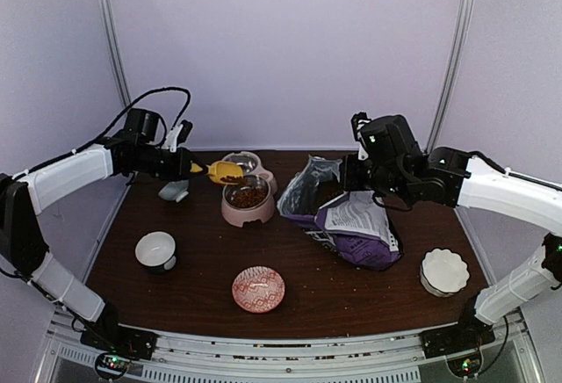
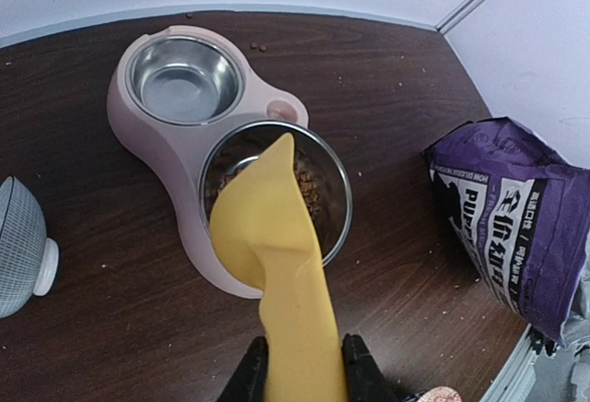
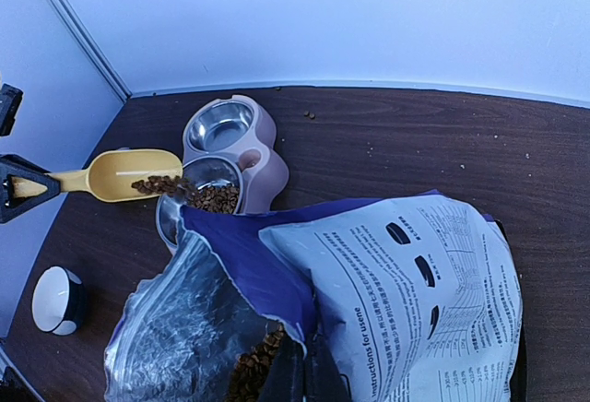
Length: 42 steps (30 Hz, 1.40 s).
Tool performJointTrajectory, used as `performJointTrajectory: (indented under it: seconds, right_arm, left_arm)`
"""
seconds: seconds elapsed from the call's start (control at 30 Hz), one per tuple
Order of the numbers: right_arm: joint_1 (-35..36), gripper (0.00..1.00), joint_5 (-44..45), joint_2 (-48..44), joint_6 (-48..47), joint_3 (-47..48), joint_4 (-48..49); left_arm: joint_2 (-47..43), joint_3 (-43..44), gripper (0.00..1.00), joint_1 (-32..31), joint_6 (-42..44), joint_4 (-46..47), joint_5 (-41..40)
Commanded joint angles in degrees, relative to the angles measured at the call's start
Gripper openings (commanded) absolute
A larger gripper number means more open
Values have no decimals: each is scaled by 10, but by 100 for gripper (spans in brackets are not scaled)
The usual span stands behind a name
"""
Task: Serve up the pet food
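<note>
**Scoop tipped over the feeder, bag held open**

The left arm reaches from the left side toward the far middle of the table [image 1: 369,299], forearm roughly level. The left tool [image 2: 300,365] is clamped on the handle of the yellow scoop [image 2: 272,227], one finger on each side. The scoop tilts down and its mouth hangs above the near steel bowl of the pink double feeder [image 2: 138,116].

Kibble [image 3: 212,197] sits at the scoop's front lip and in that near bowl beneath it. The far bowl shows bare steel.

The right arm comes in from the right, elbow bent, with its wrist above the purple puppy-food bag [image 1: 351,225], which lies on its side right of the feeder. The right tool [image 3: 304,374] is pinched together on the edge of the bag's opening and holds it raised. In the right wrist view more kibble shows inside the bag's mouth, and a few stray pellets lie on the table at the far side.

A tipped grey bowl [image 2: 18,245] lies just left of the feeder.
</note>
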Motion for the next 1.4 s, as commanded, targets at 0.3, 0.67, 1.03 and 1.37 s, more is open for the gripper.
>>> performJointTrajectory:
  seconds: [0.3,0.67,1.03,1.37]
  right_arm:
    - [-7,0,15,11,-11,15,-17]
    - [-7,0,9,10,-12,14,-16]
    - [5,0,-10,36,-27,35,-10]
    - [39,0,-16,86,-24,71,-7]
  left_arm:
    - [-9,38,0,-83,130,-71,-188]
    - [-64,44,0,-98,117,-69,-241]
    - [-201,63,0,-172,11,-63,34]
    - [-170,3,0,-251,-5,-114,16]
